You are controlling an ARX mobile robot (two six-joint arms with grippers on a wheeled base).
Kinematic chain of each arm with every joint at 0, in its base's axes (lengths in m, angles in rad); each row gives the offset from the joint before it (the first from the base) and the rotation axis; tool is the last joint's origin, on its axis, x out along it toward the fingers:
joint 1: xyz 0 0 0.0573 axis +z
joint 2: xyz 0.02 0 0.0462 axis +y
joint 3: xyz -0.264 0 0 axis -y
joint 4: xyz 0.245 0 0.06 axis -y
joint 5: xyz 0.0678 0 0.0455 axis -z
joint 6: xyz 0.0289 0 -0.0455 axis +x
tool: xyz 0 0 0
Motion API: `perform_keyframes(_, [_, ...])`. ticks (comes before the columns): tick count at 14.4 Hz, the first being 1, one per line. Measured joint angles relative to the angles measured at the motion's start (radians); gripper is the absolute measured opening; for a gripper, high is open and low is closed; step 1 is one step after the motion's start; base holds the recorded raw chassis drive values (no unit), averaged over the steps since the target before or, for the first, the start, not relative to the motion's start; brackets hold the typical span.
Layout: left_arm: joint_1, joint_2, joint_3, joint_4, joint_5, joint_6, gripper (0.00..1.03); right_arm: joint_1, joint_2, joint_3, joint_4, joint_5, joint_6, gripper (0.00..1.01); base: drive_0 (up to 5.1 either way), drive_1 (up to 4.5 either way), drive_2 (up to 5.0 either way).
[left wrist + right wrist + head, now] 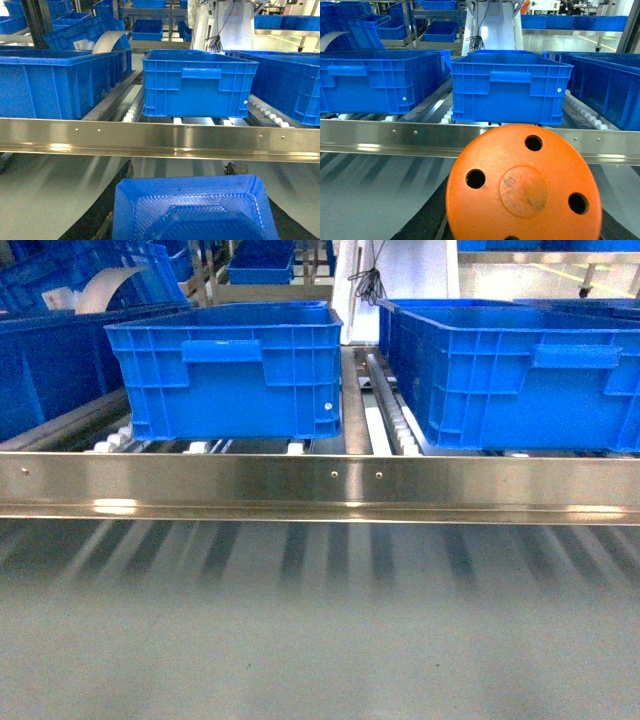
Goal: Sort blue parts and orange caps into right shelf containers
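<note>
A blue part [195, 210], a ridged tray-like plastic piece, fills the bottom of the left wrist view. My left gripper [182, 172] is shut on it, with dark fingertips [235, 167] showing at either side. In the right wrist view a round orange cap [524, 187] with several holes covers the lower middle. My right gripper [522, 212] is shut on it, its fingers mostly hidden behind the cap. Bright blue open-top containers [225, 370] [510, 370] stand on the roller shelf ahead; one container [197, 82] [510, 85] faces each wrist camera. Neither gripper shows in the head view.
A steel front rail [320, 485] runs across the shelf edge between me and the crates. White rollers [400, 430] and a steel divider lie between the two crates. More blue crates [55, 82] sit to the left and further back. A grey surface [320, 640] lies below the rail.
</note>
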Motion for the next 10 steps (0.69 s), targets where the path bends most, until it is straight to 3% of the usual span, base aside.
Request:
perform_keyframes(1, [0.0, 0.0, 0.0, 0.0, 0.0, 0.0, 0.43, 0.0, 0.0, 0.0, 0.0, 0.0, 0.0, 0.44, 0.0, 0.0, 0.0])
perform_keyframes(10, [0.0, 0.0, 0.0, 0.0, 0.0, 0.0, 0.43, 0.0, 0.0, 0.0, -0.001, 0.0, 0.0, 0.44, 0.0, 4.21, -4.2])
